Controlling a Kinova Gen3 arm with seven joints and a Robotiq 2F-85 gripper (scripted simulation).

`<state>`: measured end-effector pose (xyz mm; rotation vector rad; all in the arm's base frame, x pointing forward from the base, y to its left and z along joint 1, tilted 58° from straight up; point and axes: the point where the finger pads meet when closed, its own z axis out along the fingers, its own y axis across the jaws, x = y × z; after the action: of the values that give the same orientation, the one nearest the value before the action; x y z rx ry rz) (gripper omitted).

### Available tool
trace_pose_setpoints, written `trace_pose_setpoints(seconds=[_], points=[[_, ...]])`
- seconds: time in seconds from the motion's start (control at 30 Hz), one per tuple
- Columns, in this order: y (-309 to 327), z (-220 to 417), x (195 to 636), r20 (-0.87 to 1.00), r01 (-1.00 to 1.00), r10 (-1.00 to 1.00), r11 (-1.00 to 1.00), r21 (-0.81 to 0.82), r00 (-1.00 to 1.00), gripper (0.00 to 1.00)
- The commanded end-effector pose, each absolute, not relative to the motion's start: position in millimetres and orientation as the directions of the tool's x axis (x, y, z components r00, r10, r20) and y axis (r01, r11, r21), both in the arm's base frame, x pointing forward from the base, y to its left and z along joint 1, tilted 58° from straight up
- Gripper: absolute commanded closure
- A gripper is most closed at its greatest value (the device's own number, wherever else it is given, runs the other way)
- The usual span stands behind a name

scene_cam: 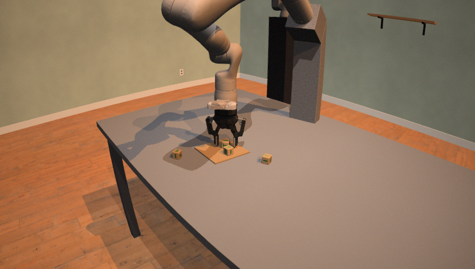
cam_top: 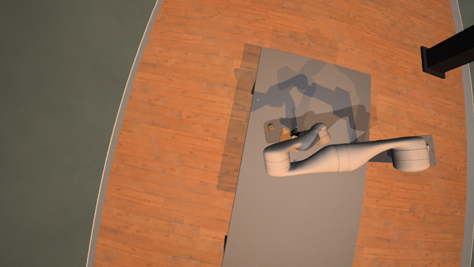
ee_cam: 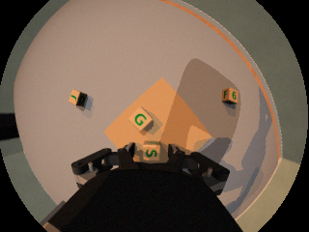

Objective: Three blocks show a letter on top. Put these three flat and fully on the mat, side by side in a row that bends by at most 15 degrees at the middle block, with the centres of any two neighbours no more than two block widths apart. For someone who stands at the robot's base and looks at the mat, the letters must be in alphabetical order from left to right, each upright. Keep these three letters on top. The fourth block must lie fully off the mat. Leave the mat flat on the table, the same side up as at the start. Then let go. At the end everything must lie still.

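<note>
My gripper [scene_cam: 226,143] [ee_cam: 151,149] [cam_top: 293,133] is open and low over the tan mat [scene_cam: 213,156] [ee_cam: 164,99] [cam_top: 284,136], with its fingers on either side of a block with S on top [scene_cam: 225,142] [ee_cam: 151,153]. The fingers stand a little apart from the block's sides. A block with G on top [scene_cam: 228,150] [ee_cam: 139,119] lies on the mat close beside it. A third block [scene_cam: 176,153] [ee_cam: 77,97] [cam_top: 270,126] lies off the mat on the grey table [scene_cam: 333,186]. A fourth block [scene_cam: 266,158] [ee_cam: 230,96] lies off the mat on the other side.
A tall grey pedestal [scene_cam: 304,66] that carries the arm's base stands at the back of the table. The table's edge [scene_cam: 133,159] runs near the third block. The arm's shadow falls across the mat.
</note>
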<state>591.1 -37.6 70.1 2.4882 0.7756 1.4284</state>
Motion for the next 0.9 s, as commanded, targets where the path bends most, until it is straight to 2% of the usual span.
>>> trace_pose_setpoints(seconds=[0.0, 0.43, 0.47, 0.87], points=[[-37.9, 70.5, 591.0, 0.755, 0.352, 0.515, -0.851, 0.390, 0.406, 0.38], [-37.9, 70.5, 591.0, 0.755, 0.352, 0.515, -0.851, 0.390, 0.406, 0.38], [-37.9, 70.5, 591.0, 0.755, 0.352, 0.515, -0.851, 0.390, 0.406, 0.59], [-37.9, 70.5, 591.0, 0.755, 0.352, 0.515, -0.851, 0.390, 0.406, 0.59]])
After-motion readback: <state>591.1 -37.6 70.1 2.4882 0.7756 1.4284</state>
